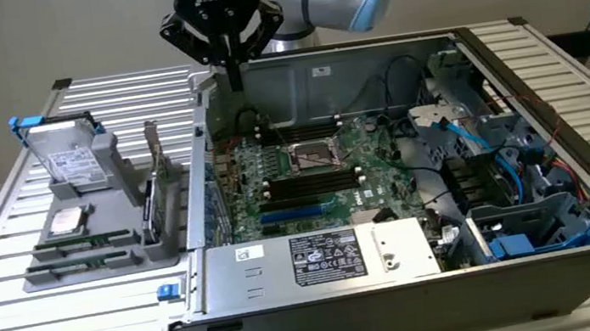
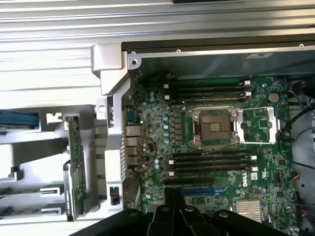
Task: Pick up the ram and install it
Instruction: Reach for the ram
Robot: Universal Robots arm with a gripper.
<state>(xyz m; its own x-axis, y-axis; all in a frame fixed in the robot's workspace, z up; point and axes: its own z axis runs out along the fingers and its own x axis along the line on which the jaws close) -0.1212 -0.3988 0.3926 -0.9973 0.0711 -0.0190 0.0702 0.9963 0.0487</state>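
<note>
One ram [image 1: 82,242] lies well apart from the closed end effector [image 1: 236,86].

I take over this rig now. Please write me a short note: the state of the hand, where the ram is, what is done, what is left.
The hand is shut and holds nothing. It hangs over the rear corner of the open computer case, at the exterior view's left.
The ram lies in the grey holder outside the case, at the exterior view's left.
Done: nothing that shows.
Left: pick-up and install. The black memory slots look empty.
</note>
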